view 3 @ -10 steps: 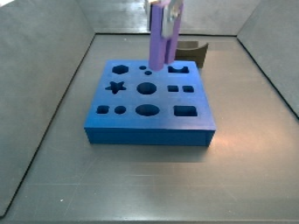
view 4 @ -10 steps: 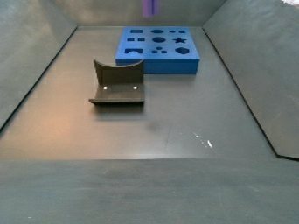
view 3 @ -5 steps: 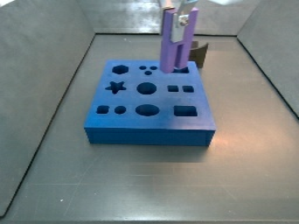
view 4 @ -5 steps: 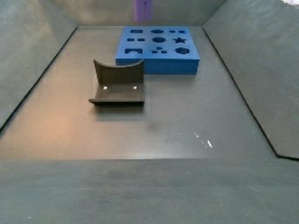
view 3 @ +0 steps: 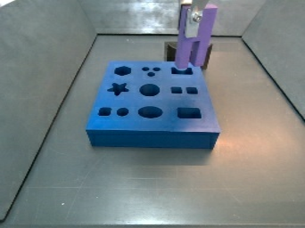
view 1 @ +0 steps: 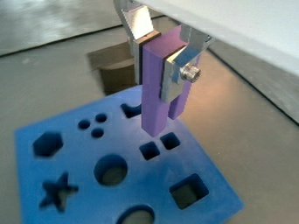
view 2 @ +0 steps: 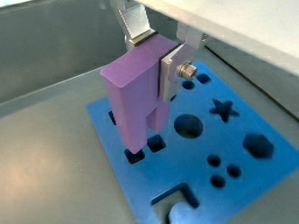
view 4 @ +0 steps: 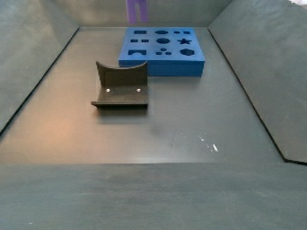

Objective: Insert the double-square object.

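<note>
My gripper (view 1: 162, 61) is shut on the double-square object (view 1: 159, 92), a tall slim purple peg held upright; both also show in a wrist view, the gripper (view 2: 156, 56) on the peg (view 2: 136, 92). The fingers (view 1: 142, 24) clamp its upper part. Its lower end hangs just above the blue block (view 1: 111, 162), over the pair of small square holes (view 1: 162, 145). In a side view the peg (view 3: 201, 37) stands over the block's (view 3: 155, 107) far right part. In a side view only the peg's lower end (view 4: 138, 9) shows above the block (view 4: 166, 50).
A dark grey curved piece (view 4: 120, 86) stands on the floor in front of the block in a side view, and shows behind the block in a side view (view 3: 188, 50). Grey walls enclose the floor on all sides.
The gripper and peg have moved along the block's far edge, rightward in one side view and leftward in the other. The block and the dark piece have not moved.
</note>
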You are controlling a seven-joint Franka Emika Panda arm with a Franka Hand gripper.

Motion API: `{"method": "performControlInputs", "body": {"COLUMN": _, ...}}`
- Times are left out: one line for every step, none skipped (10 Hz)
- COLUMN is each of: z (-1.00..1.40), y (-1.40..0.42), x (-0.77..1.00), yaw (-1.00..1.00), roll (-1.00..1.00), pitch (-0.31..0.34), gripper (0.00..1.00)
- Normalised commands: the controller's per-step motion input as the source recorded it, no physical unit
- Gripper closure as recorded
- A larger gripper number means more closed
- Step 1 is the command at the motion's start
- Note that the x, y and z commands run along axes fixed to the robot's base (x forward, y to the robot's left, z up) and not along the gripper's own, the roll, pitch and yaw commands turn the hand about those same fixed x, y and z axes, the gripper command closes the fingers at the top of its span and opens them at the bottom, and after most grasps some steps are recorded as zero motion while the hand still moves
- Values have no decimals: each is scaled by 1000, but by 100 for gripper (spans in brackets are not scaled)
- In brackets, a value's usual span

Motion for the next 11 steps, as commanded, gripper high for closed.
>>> {"method": "performControlInputs", "body": {"z": 0, "y": 149, "x": 240, "yaw": -917, "roll": 0, "pitch": 0, "gripper": 100}}
{"method": "performControlInputs", "body": {"z": 0, "y": 140, "x": 249, "yaw": -923, "roll": 0, "pitch": -3, "gripper": 100}}
{"method": "performControlInputs", "body": {"z": 0, "y": 123, "x": 223, "yaw": -934, "roll": 0, "pitch": 0, "gripper": 100}}
{"method": "performControlInputs", "body": {"z": -337, "y": 29, "x": 343, "yaw": -846, "roll": 167, "pitch": -1, "gripper": 100}}
{"method": "performControlInputs", "body": {"z": -700, "y": -66, "x": 563, "yaw": -577, "roll": 103, "pitch": -57, "gripper": 100}}
{"method": "performControlInputs", "body": {"z": -577, "y": -209, "x": 83, "yaw": -160, "roll": 101, "pitch": -10, "gripper": 100}}
{"method": "performControlInputs", "body": {"z": -540, "y": -66, "x": -126, "yaw": -20, "roll": 89, "pitch": -34, "gripper": 100}}
{"method": "performControlInputs", "body": {"z": -326, "y": 0, "x": -200, "yaw": 0, "roll": 90, "pitch": -119, "gripper": 100}}
{"method": "performControlInputs", "body": {"z": -360, "y": 0, "x": -177, "yaw": 9, "roll": 21, "pitch": -200, "gripper": 100}}
{"method": "performControlInputs", "body": {"z": -446, "y": 0, "x": -80, "yaw": 0, "roll": 0, "pitch": -147, "gripper": 100}}
{"method": "performControlInputs", "body": {"z": -386, "y": -11, "x": -103, "yaw": 0, "roll": 49, "pitch": -19, "gripper": 100}}
